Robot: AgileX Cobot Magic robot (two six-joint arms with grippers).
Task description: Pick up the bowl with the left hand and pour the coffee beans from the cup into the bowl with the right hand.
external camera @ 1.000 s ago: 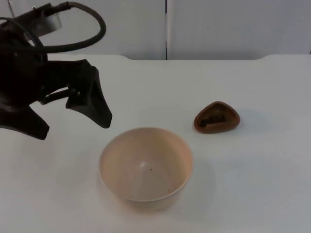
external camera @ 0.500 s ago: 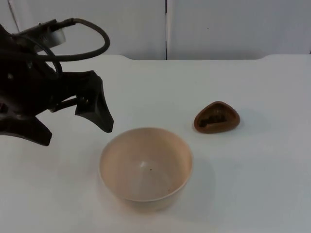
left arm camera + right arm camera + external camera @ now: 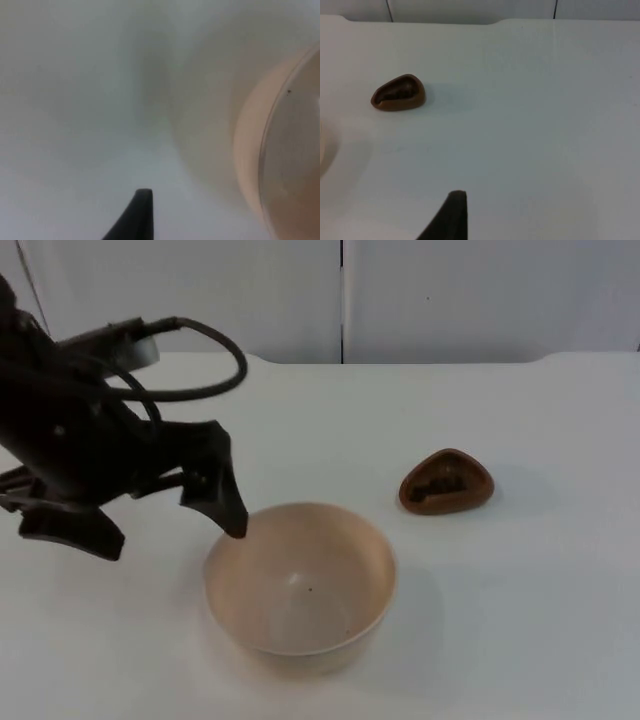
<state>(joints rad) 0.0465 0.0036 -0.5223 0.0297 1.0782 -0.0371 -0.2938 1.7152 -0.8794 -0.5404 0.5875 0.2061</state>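
The left gripper [image 3: 160, 520] stands open at the bowl [image 3: 300, 580]'s rim, one finger outside, apparently to pinch the wall. The bowl sits near the table [image 3: 540, 620]'s front edge. The cup [image 3: 446, 482] of beans lies nearer the middle, well apart. The right gripper [image 3: 451, 215] waits over bare table, and it is open.

Pale peach bowl [image 3: 300, 585], dark brown cup [image 3: 446, 482], black left end effector [image 3: 165, 525], white table [image 3: 520, 610].

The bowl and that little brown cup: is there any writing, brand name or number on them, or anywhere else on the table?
None: no word, number or sign can be read anywhere.
The bowl is plain cream inside and out.
The brown cup bears no label; only dark coffee beans show in it.
The white table and the grey wall are unmarked.
The left gripper, by the bowl's rim, shows no lettering.
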